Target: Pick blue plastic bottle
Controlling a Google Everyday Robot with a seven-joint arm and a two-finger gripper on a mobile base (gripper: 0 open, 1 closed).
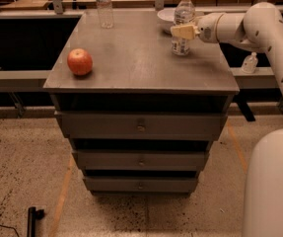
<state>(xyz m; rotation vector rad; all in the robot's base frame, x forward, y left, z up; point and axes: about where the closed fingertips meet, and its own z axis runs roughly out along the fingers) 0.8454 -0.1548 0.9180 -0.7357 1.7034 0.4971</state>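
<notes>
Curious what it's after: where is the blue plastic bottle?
In the camera view, the blue plastic bottle stands far right on the cabinet top, beside the white bowl, the gripper at its middle.

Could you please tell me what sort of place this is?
Likely a lab or workshop: a grey drawer cabinet, speckled floor with orange tape lines. The gripper is at the blue plastic bottle.

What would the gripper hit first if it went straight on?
The blue bottle. The gripper, over the table's far right corner, points at its middle and may already touch it; depth is unclear.
</notes>
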